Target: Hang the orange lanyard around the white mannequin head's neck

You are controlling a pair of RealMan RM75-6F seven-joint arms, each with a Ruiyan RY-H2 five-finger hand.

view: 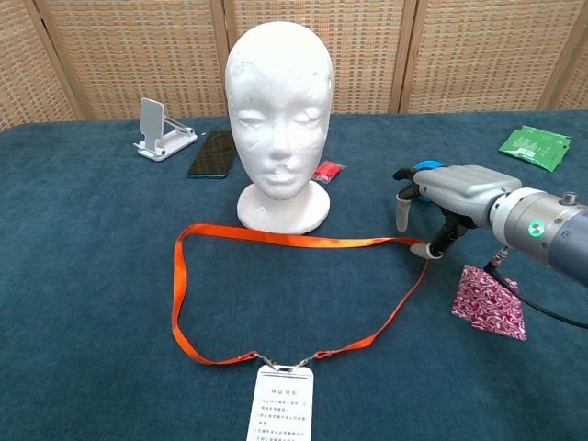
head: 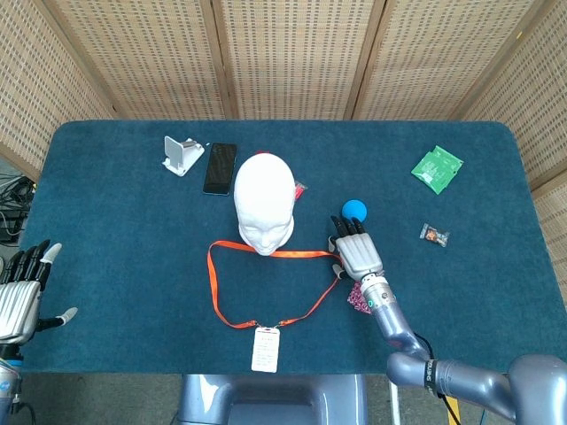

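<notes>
The white mannequin head (head: pixel 264 202) (view: pixel 278 119) stands upright at the table's middle. In front of it the orange lanyard (head: pixel 266 253) (view: pixel 294 241) lies flat in a loop, its white badge (head: pixel 265 348) (view: pixel 283 402) nearest me. My right hand (head: pixel 356 249) (view: pixel 447 196) hovers palm down over the loop's right corner, fingers apart, one fingertip touching or nearly touching the strap there. It holds nothing. My left hand (head: pixel 19 294) shows only in the head view, at the table's left front edge, fingers spread and empty.
A blue ball (head: pixel 355 209) (view: pixel 424 166) sits just behind my right hand. A patterned pink packet (head: pixel 362 297) (view: pixel 491 301) lies under its wrist. A phone (head: pixel 220 166), a white stand (head: pixel 182 154), a red item (view: pixel 327 172), a green pouch (head: pixel 437 168) and a small wrapper (head: pixel 434 235) lie further off.
</notes>
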